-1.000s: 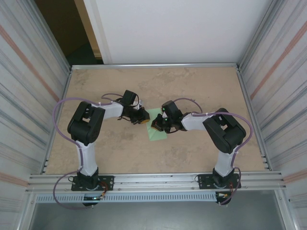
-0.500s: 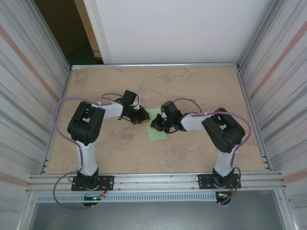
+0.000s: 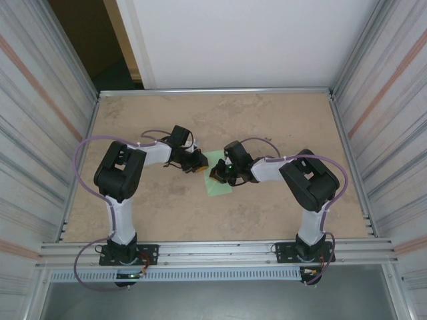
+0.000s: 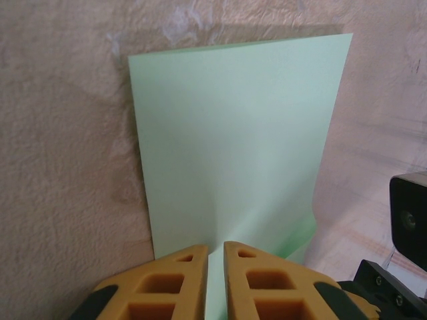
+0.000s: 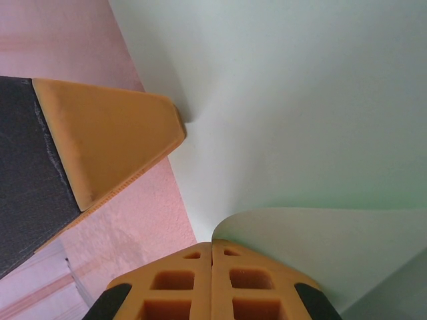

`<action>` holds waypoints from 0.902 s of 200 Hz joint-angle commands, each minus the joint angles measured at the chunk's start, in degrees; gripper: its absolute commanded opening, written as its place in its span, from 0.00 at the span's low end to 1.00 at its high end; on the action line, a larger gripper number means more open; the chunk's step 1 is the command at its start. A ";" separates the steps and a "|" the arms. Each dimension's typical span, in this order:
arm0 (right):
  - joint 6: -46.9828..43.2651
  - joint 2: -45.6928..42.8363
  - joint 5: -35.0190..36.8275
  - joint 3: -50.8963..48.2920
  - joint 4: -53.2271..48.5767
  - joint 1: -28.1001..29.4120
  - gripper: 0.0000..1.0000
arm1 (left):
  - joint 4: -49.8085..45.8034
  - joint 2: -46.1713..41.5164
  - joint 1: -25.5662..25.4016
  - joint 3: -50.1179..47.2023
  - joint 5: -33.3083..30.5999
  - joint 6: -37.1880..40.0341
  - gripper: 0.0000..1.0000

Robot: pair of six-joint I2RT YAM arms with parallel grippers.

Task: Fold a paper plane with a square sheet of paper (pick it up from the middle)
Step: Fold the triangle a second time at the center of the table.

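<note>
- Looking at the square sheet of paper (image 4: pixel 233 133), parked about mid tabletop (image 3: pixel 267 120), well clear of every edge and corner, mostly lying flat.
- Left fingers (image 4: pixel 230 257): closed down to a thin slit, apparently pressing the sheet down on that side.
- Right fingers (image 5: pixel 223 257): fully closed, gripping a flap of the same sheet that curls up off the surface.
- Reads like a later fold getting started, flap lifted but not brought over yet.
- Could easily tear or crumple from here. Cause: a pinch and a press on one thin sheet, plus any pulling apart or mismatch in height.
- Might also slip out of the right pinch, with so little paper held there. Result: flap flopping back flat.
- Could land crooked too. Cause: a swivel under the left fingers, then mismatched edges and a skewed crease that spoils every fold after it.
- Tight quarters as well, both sets of fingers just beside each other, so bumping while carrying the flap across is a real worry.
</note>
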 commanded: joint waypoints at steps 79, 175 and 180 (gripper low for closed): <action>0.91 1.60 0.70 1.04 0.95 0.35 0.00 | -3.04 2.08 0.01 -0.70 -1.85 1.32 0.15; 1.39 2.33 -0.09 1.25 1.74 0.32 0.00 | -3.06 2.08 0.01 -0.91 -1.80 1.41 0.15; 1.36 2.33 -0.20 1.29 1.78 0.25 0.00 | -3.02 2.09 0.02 -0.92 -1.83 1.41 0.15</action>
